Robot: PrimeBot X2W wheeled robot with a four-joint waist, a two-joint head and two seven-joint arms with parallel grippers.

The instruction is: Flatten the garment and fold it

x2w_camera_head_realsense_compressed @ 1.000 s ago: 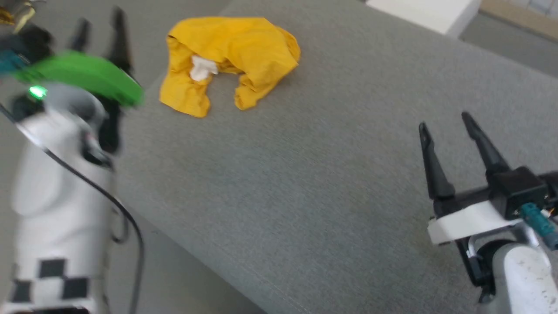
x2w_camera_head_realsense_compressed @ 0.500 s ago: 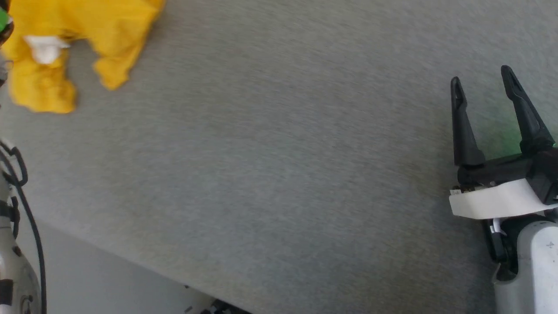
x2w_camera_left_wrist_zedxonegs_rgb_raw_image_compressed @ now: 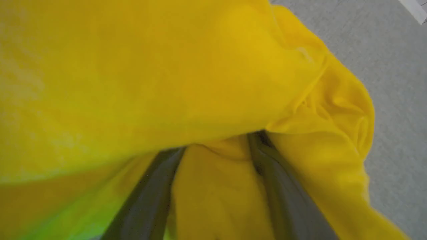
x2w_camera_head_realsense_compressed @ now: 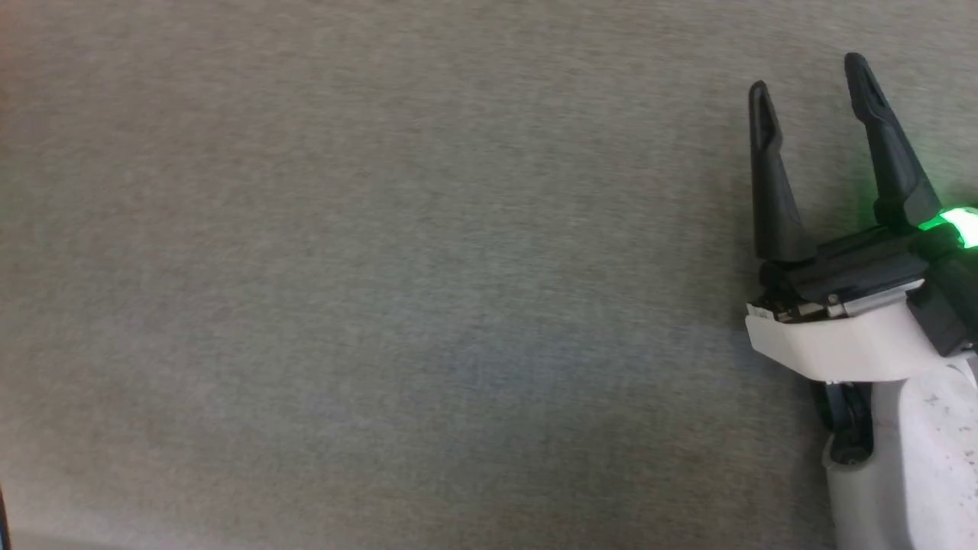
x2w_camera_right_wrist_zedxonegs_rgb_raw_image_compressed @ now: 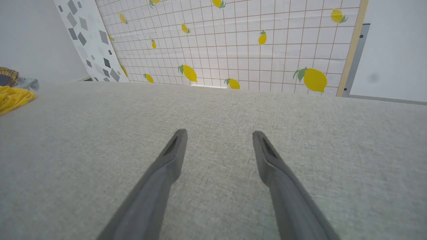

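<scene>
Up close on my left wrist camera, the shirt [x2w_camera_left_wrist_zedxonegs_rgb_raw_image_compressed: 166, 66] is a heap of bright yellow cloth pressed right against the left claw [x2w_camera_left_wrist_zedxonegs_rgb_raw_image_compressed: 218, 143]. Both dark fingers [x2w_camera_left_wrist_zedxonegs_rgb_raw_image_compressed: 150, 200] run up into the fabric, and a fold drapes over their tips and hides them. More yellow cloth is bunched in the gap between the fingers, which stand apart, but I cannot tell from this whether they are pinching the cloth or merely pushed into it. A rolled, seamed edge of the shirt curls at the right side of that view, and beyond it I see the grey fabric surface [x2w_camera_left_wrist_zedxonegs_rgb_raw_image_compressed: 393, 50] that the shirt lies on. No printed side is visible to me from here, just plain yellow. On the head camera, the right claw [x2w_camera_head_realsense_compressed: 806, 71] sits at the right edge above bare grey fabric, its fingers spread wide with nothing between them and a green light [x2w_camera_head_realsense_compressed: 955, 221] glowing on its body. My right wrist camera agrees: the two fingers are released and parted, pointing across the grey surface, well apart from the shirt, of which a yellow edge peeks in at the far left. Just behind that edge sits a scrap of plaid cloth [x2w_camera_right_wrist_zedxonegs_rgb_raw_image_compressed: 8, 75]. Past the far end of the surface stands a tiled panel printed with lemons [x2w_camera_right_wrist_zedxonegs_rgb_raw_image_compressed: 233, 43], and to its left another panel with grey diamonds [x2w_camera_right_wrist_zedxonegs_rgb_raw_image_compressed: 86, 36].
</scene>
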